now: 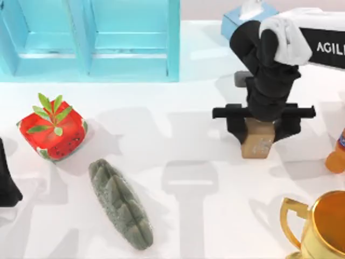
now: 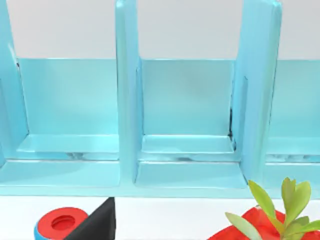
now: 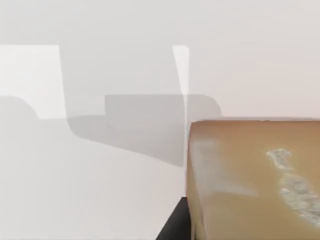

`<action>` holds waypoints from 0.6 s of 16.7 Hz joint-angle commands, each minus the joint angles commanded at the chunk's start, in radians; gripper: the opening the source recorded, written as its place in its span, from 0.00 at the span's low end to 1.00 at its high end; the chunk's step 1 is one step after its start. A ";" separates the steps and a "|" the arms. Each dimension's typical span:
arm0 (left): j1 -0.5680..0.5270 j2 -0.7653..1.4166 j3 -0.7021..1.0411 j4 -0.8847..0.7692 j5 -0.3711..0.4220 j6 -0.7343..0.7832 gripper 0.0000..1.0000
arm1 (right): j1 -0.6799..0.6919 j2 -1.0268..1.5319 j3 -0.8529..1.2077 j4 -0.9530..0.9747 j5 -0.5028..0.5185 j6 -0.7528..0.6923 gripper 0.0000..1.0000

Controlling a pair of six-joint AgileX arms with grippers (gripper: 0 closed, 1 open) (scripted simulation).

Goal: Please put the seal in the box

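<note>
The seal [image 1: 257,139] is a small tan-brown block with whitish marks, standing on the right half of the table. My right gripper [image 1: 260,127] comes down on it from above, its black fingers pressed against both sides, shut on it. The right wrist view has the seal [image 3: 255,180] close up against white table. The box [image 1: 91,38] is a light-blue case with open compartments at the back left, also in the left wrist view [image 2: 185,110]. My left gripper [image 1: 7,181] is parked at the table's left edge.
A red strawberry-like cube with green leaves [image 1: 52,132] and a long grey-green ridged lump [image 1: 119,204] lie at left. A gold cup [image 1: 323,226], an orange bottle [image 1: 338,154] and a blue tissue box [image 1: 245,19] stand on the right side. A red-and-blue cap [image 2: 60,225] lies near the box.
</note>
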 joint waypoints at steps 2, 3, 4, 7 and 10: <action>0.000 0.000 0.000 0.000 0.000 0.000 1.00 | 0.000 0.000 0.000 0.000 0.000 0.000 0.10; 0.000 0.000 0.000 0.000 0.000 0.000 1.00 | 0.000 0.000 0.000 0.000 0.000 0.000 0.02; 0.000 0.000 0.000 0.000 0.000 0.000 1.00 | 0.000 0.000 0.000 0.000 0.000 0.000 0.00; 0.000 0.000 0.000 0.000 0.000 0.000 1.00 | 0.000 0.000 0.000 0.000 0.000 0.000 0.00; 0.000 0.000 0.000 0.000 0.000 0.000 1.00 | 0.000 0.000 0.000 0.000 0.000 0.000 0.00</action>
